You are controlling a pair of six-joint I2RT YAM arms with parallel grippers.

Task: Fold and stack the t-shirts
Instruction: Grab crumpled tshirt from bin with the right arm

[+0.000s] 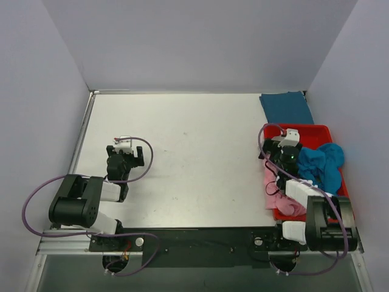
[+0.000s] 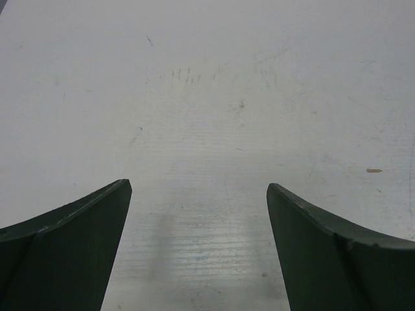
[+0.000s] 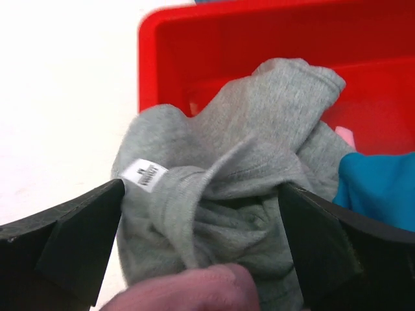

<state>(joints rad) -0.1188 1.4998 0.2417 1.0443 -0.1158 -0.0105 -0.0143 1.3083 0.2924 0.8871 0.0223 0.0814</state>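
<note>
A crumpled grey t-shirt with a white label lies in the red tray's near-left part, over a pink t-shirt and beside a teal-blue t-shirt. My right gripper is open, with one finger on each side of a bunched fold of the grey shirt. From the top view, the right gripper is over the tray's left side, the pink shirt hangs over the tray's left rim and teal shirts fill the tray's right. One folded teal shirt lies at the table's back right. My left gripper is open and empty over bare table.
The red tray stands at the table's right edge against the right wall. White walls close in the table at the back and both sides. The white tabletop lies between the arms.
</note>
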